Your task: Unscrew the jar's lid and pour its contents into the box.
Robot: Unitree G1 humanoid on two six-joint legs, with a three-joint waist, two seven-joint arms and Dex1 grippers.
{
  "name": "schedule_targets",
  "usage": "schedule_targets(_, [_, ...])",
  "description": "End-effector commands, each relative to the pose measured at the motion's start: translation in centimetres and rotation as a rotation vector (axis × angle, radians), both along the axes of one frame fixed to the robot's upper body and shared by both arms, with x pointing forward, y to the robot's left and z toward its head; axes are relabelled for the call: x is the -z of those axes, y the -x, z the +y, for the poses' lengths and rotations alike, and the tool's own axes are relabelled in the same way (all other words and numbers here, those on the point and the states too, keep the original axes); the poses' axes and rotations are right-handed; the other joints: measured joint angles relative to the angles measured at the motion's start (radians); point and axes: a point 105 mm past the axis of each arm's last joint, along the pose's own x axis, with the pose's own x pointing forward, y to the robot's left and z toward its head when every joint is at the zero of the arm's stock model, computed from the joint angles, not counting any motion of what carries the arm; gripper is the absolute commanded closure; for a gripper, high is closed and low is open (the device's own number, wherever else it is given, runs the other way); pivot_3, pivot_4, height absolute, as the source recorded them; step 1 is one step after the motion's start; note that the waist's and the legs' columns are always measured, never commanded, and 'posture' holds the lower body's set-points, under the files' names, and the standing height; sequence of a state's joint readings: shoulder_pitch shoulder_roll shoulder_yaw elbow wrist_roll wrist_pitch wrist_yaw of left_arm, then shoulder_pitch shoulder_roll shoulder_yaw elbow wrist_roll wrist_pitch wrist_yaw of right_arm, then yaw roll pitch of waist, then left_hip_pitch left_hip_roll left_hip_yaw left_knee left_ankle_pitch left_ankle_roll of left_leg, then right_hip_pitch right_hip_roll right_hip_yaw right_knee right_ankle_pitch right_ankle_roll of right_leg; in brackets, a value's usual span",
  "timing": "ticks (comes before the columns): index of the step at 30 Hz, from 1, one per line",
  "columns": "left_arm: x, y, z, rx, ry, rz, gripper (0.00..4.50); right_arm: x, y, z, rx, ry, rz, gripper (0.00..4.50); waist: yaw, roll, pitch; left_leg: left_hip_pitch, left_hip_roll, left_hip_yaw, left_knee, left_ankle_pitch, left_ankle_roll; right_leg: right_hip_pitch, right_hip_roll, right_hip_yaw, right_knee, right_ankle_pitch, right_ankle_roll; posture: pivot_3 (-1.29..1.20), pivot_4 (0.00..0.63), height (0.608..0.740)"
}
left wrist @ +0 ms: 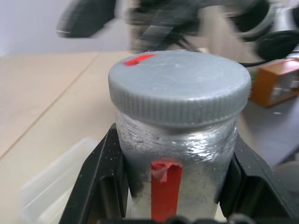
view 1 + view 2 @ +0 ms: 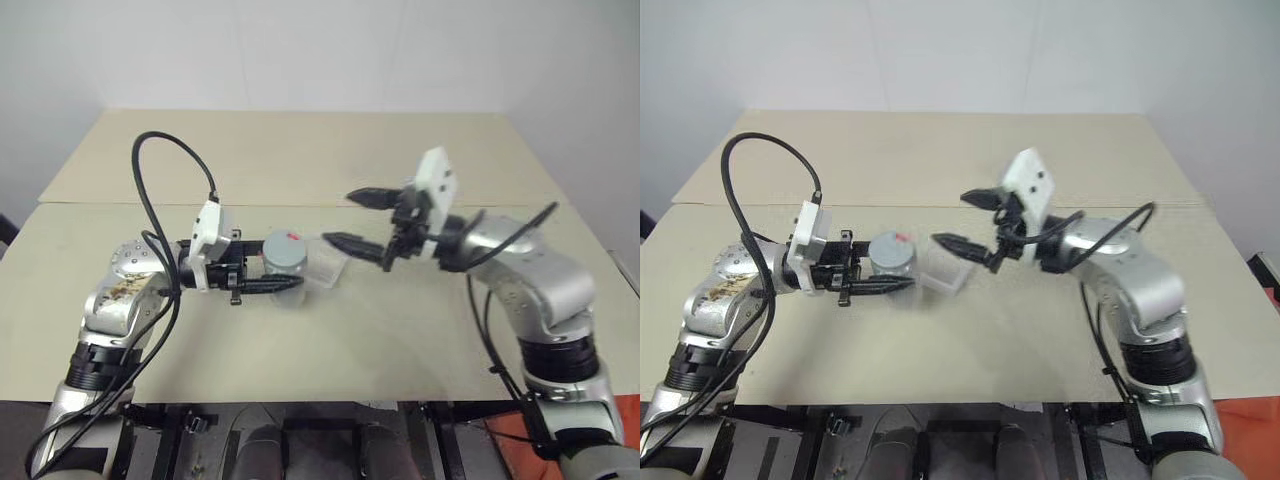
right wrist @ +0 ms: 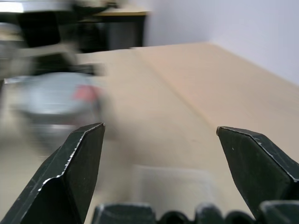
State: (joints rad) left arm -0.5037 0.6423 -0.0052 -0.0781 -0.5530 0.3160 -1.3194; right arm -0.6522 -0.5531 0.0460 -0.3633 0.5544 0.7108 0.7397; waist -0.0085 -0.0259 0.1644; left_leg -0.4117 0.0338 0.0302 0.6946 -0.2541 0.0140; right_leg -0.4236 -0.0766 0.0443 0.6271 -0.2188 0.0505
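**Jar clamped in your left gripper, lid on, right gripper spread wide beside it**

Your left gripper [image 2: 285,284] is clenched on the jar [image 1: 180,184], holding it upright above the table [image 2: 300,345]. In the left wrist view you can see the two black fingers [image 1: 100,179] pressed against the clear wall on either side, with a strip of red tape running down the jar's front between them. The lid [image 1: 180,86] sits on top — grey, ribbed round its edge, with a small red mark near one side of its flat face. You cannot tell from any view whether the contents are inside; the jar's wall looks cloudy and nothing tan shows through it.

Your right gripper [image 2: 362,220] holds nothing. Its fingers are spread wide apart and point toward the jar from the right, near it but not touching; one fingertip sits higher and farther back, the other lower, close to the jar's side.

The box [image 2: 325,266] rests on the table just beside the jar, on its right — between the jar and the lower right fingertip. It reads as a pale, transparent tray, and what lies in it is too faint to make out.

A seam runs across the table behind both arms.
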Motion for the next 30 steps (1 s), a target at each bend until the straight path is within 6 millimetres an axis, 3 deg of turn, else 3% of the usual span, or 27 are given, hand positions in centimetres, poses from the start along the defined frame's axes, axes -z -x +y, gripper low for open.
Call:
schedule_targets(1, [-0.9, 0.5, 0.0, 0.019, 0.001, -0.036, 2.47, -1.0, 1.3, -0.2, -0.047, -0.01, -0.065, 0.02, -0.003, 0.0, 0.0, 0.0, 0.0, 0.0, 0.0, 0.0, 0.0, 0.0, 0.0, 0.0, 0.0, 0.0, 0.0, 0.0, 0.15, 0.74])
schedule_targets(7, [-1.0, -0.4, -0.1, -0.029, 0.017, -0.05, 2.47, -1.1, 2.4, -0.1, -0.105, -0.005, -0.071, 0.02, -0.005, 0.0, 0.0, 0.0, 0.0, 0.0, 0.0, 0.0, 0.0, 0.0, 0.0, 0.0, 0.0, 0.0, 0.0, 0.0, 0.15, 0.74])
schedule_targets(14, [-1.0, -2.1, -2.0, -0.066, 0.049, -0.07, 2.47, -2.5, 3.7, 3.1, -0.216, -0.036, -0.117, 0.02, -0.004, 0.0, 0.0, 0.0, 0.0, 0.0, 0.0, 0.0, 0.0, 0.0, 0.0, 0.0, 0.0, 0.0, 0.0, 0.0, 0.15, 0.74])
schedule_targets(22, [-1.6, -2.4, -2.6, -0.042, 0.078, -0.076, 2.47, -1.5, 2.0, 5.9, -0.156, 0.025, -0.141, 0.02, -0.005, 0.0, 0.0, 0.0, 0.0, 0.0, 0.0, 0.0, 0.0, 0.0, 0.0, 0.0, 0.001, 0.0, 0.0, 0.0, 0.15, 0.74])
schedule_targets(30, [-1.7, -1.9, -2.3, -0.034, 0.09, -0.069, 2.47, -1.8, 0.6, 5.1, -0.099, -0.019, -0.121, 0.02, -0.004, 0.0, 0.0, -0.001, 0.0, 0.0, 0.0, 0.0, 0.0, 0.0, 0.0, 0.0, 0.001, 0.0, 0.0, 0.0, 0.15, 0.74])
